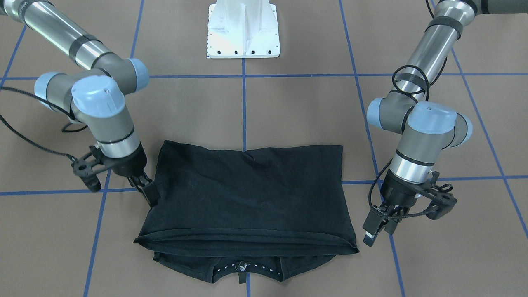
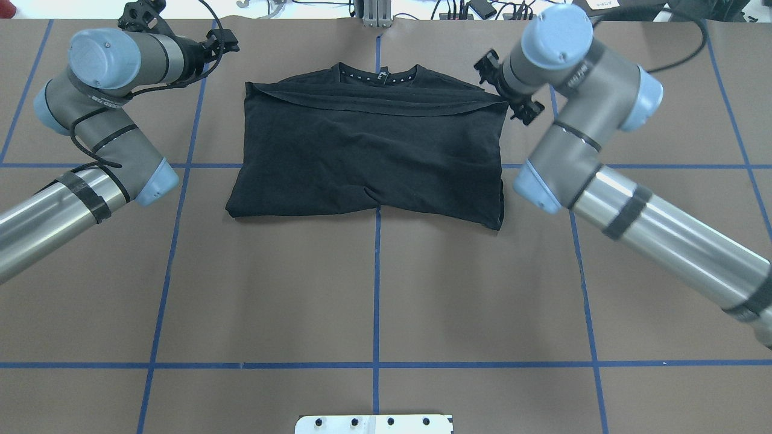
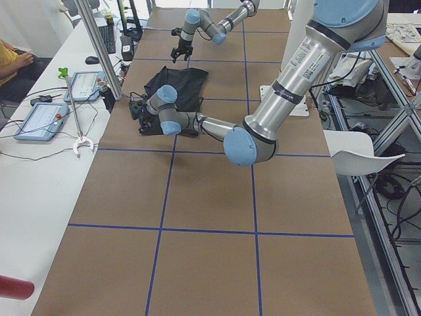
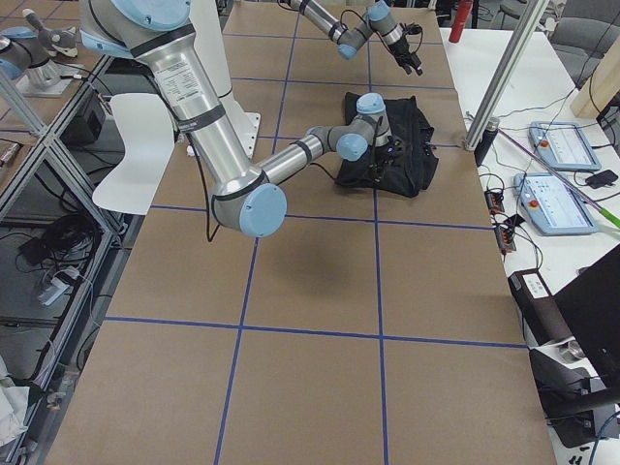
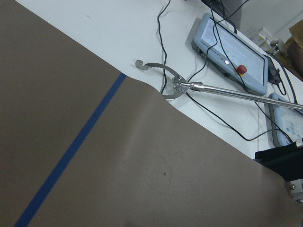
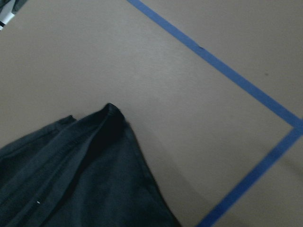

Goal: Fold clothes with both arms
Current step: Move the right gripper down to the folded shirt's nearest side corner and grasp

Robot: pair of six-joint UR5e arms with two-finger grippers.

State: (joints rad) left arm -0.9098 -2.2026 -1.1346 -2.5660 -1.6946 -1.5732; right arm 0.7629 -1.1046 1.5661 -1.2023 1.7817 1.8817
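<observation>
The black T-shirt [image 1: 247,198] lies on the brown table, folded across so that a straight folded edge runs just short of the collar, whose white-dotted neck tape [image 1: 243,267] shows at the operators' side. The shirt [image 2: 368,144] spans the table's centre line. My right gripper [image 1: 149,193] is low at the shirt's side edge, open, with no cloth between its fingers. The right wrist view shows a shirt corner [image 6: 71,175] lying flat on the table. My left gripper [image 1: 377,231] hangs open a little beyond the shirt's other side, apart from the cloth.
The white base plate [image 1: 243,29] is bolted at the robot's side. Blue tape lines [image 2: 377,289] grid the brown table. Beyond the far edge a white bench holds a metal stand and a teach pendant [image 5: 227,42]. A seated person [image 3: 13,59] is at that bench.
</observation>
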